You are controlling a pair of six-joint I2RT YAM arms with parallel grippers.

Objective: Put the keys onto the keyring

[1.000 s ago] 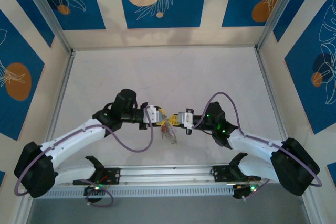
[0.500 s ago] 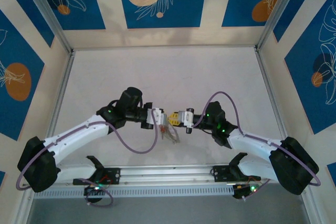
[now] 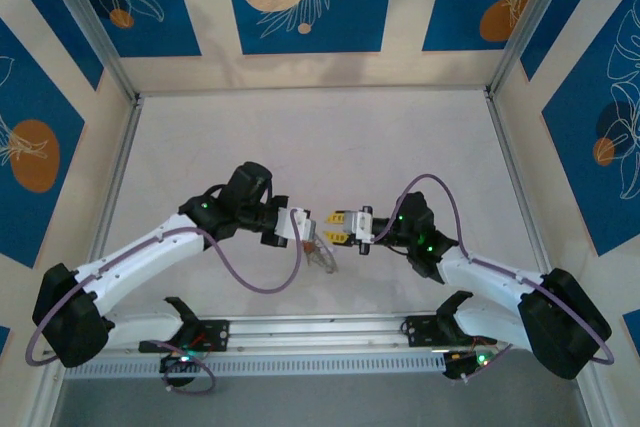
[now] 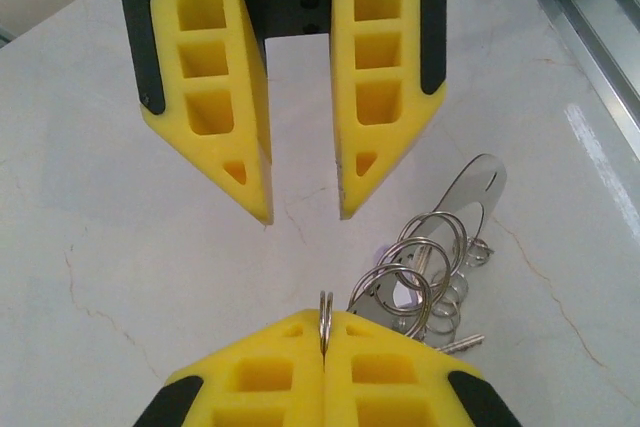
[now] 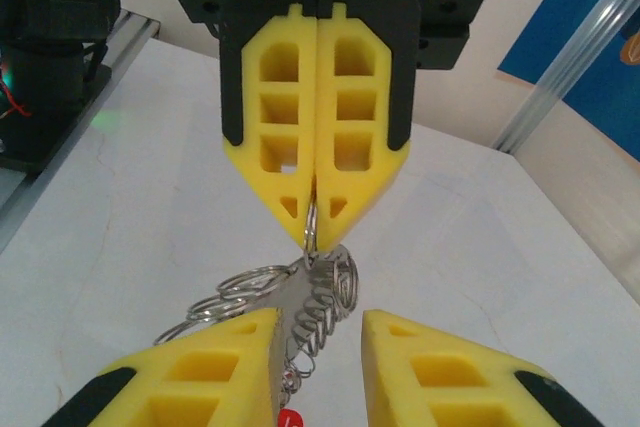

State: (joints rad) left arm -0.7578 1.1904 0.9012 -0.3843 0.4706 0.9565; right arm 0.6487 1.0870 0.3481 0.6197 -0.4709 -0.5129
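Pinching the keyring [image 4: 325, 309] edge-on at the very tips of its pressed-together pads, the left gripper [image 4: 325, 335] holds it over the table [image 4: 120, 247], near the middle. The thin wire could twist or slip free if the right gripper [image 4: 305, 209], fingers spread and facing the bunch, snags it. Below dangle bright overlapping wire loops [image 4: 405, 282], a flat metal tag [image 4: 472, 185], a coiled spring [image 5: 318, 312] and a red key head [image 5: 290, 419].

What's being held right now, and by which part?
The left claw pinches a thin metal ring by its rim; the right claw is open, holding nothing.
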